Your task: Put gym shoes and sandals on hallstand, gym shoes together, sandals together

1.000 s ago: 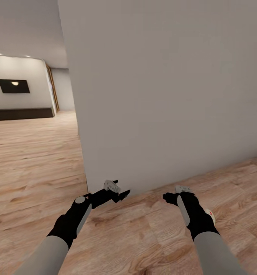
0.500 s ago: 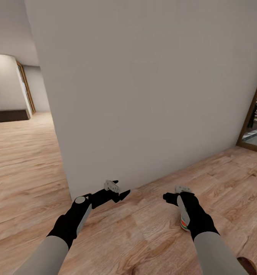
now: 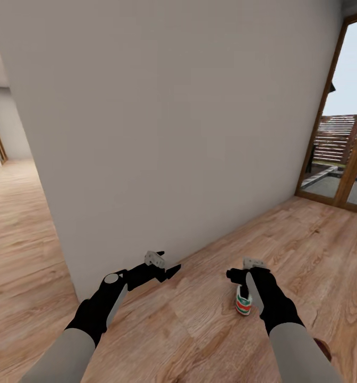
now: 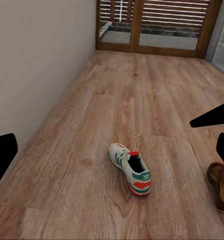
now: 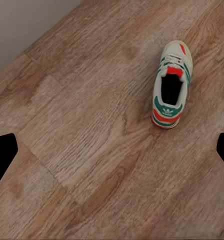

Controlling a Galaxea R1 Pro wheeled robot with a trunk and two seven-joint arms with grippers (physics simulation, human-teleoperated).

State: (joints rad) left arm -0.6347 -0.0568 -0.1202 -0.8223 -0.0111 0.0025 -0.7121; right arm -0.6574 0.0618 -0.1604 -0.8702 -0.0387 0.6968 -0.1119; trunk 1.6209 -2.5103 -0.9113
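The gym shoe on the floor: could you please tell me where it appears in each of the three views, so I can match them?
Head view: the gym shoe peeks out beside the right gripper, low and right of centre.
Left wrist view: it lies upright on the floor, below centre.
Right wrist view: it sits upper right.
Shared landmark: the grey wall along the wood planks.
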